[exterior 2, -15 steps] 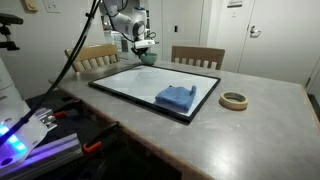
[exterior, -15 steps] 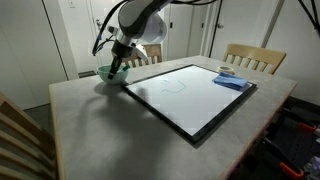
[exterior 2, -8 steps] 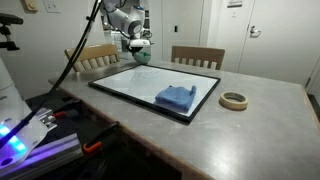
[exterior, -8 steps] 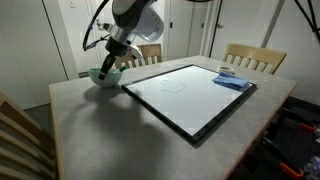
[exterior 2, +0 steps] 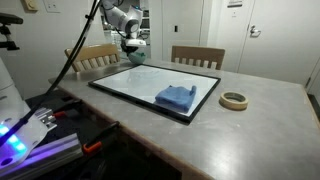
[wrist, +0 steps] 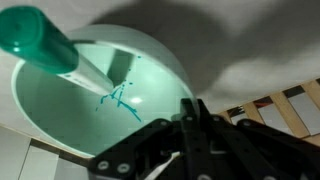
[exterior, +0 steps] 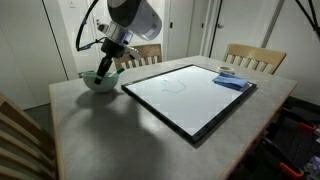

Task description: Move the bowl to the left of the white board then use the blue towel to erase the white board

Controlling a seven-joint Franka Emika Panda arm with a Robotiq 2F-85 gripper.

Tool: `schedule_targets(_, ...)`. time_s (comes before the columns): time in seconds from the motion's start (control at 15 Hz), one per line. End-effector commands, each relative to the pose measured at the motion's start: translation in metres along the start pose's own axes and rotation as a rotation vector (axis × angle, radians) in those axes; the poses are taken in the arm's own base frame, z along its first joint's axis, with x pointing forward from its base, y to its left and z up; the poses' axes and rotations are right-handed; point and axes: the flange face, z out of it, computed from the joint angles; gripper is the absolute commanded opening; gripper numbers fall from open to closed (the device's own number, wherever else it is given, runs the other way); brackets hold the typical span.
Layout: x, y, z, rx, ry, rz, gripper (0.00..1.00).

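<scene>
In an exterior view the gripper (exterior: 102, 70) holds the bowl (exterior: 95, 84), perhaps lifted, at ten o'clock of the white board (exterior: 185, 100); in an exterior view the blue towel (exterior 2: 175, 97) lies on the board's four o'clock part; in the wrist view the jaws pinch the bowl's rim between three and four o'clock

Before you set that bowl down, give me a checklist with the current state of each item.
1. Gripper shut on the rim of the bowl: ok.
2. Bowl beyond the corner of the white board, over the table: ok.
3. Bowl bottom touching the table: cannot tell.
4. Green utensil inside the bowl: ok.
5. Blue towel lying on the white board, nothing on top of it: ok.
</scene>
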Motion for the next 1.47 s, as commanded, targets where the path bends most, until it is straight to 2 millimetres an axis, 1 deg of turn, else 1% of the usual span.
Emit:
schedule_targets(0.0,-0.008,-0.019,0.0,0.03,-0.058,-0.025,0.01)
schedule_targets(0.13,-0.007,-0.028,0.0,0.021,-0.075,-0.012,0.01)
schedule_targets(0.53,-0.007,-0.06,-0.006,-0.035,-0.143,0.099,0.01)
schedule_targets(0.73,-0.013,-0.08,-0.005,-0.063,-0.16,0.158,0.01)
schedule_targets(1.07,-0.031,-0.122,0.005,-0.105,-0.172,0.216,0.01)
schedule_targets(1.2,-0.038,-0.136,0.008,-0.122,-0.164,0.224,0.01)
schedule_targets(1.4,-0.049,-0.153,0.01,-0.134,-0.155,0.229,0.01)
